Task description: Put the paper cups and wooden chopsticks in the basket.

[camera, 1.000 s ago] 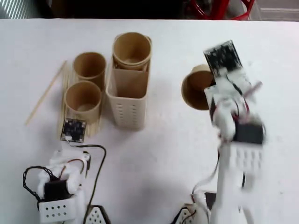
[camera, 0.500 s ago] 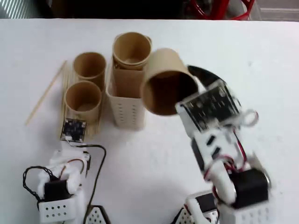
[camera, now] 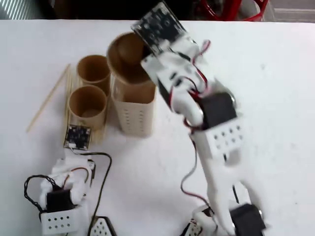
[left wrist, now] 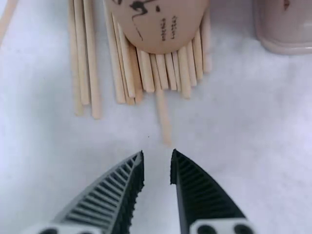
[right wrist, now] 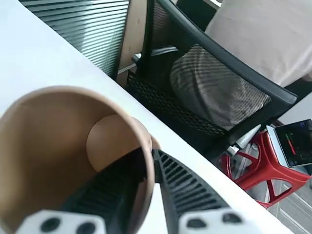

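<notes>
While the right tool (right wrist: pixel 153 163) pinches the rim of a paper cup (camera: pixel 124 58) tilted above the basket (camera: pixel 134 118), the left tool (left wrist: pixel 156 163) hangs slightly parted and empty over the surface (camera: pixel 275 73), near chopsticks (left wrist: pixel 146 73) lying under another cup (camera: pixel 87 104).

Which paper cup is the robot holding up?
The tilted cup above the basket, its rim pinched by the right pincer. The two cups beside the basket stand upright, ungripped.
</notes>
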Available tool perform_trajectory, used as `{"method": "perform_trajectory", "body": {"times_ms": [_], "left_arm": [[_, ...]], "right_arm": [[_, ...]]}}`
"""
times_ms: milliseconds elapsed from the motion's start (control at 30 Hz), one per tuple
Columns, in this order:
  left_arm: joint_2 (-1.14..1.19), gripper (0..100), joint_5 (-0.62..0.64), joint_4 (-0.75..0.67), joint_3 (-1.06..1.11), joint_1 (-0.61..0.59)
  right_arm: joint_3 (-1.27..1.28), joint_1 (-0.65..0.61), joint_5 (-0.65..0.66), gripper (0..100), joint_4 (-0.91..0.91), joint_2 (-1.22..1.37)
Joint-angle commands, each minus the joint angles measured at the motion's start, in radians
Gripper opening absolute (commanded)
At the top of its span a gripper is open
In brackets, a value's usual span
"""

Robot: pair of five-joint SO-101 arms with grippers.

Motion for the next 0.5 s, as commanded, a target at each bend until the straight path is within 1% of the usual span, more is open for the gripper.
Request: {"method": "perform_trajectory", "body": {"times_ms": [0, 100, 233, 467], "left_arm": [[-0.008, 11, -0.003, 0.006, -0.002, 0.010], [-0.008, 11, -0.003, 0.006, -0.002, 0.010], [-0.008, 11, -0.003, 0.006, -0.002, 0.010], [-0.008, 11, -0.003, 0.006, -0.002, 0.010]], "right_arm": [[-0.109, 0.002, -0.006, 1.6, -0.004, 0.085], [-0.132, 0.015, -0.006, 1.7, -0.005, 0.162], [-0.143, 0.027, -0.006, 1.7, -0.054, 0.234], [-0.138, 0.074, -0.006, 1.7, -0.056, 0.255]]}}
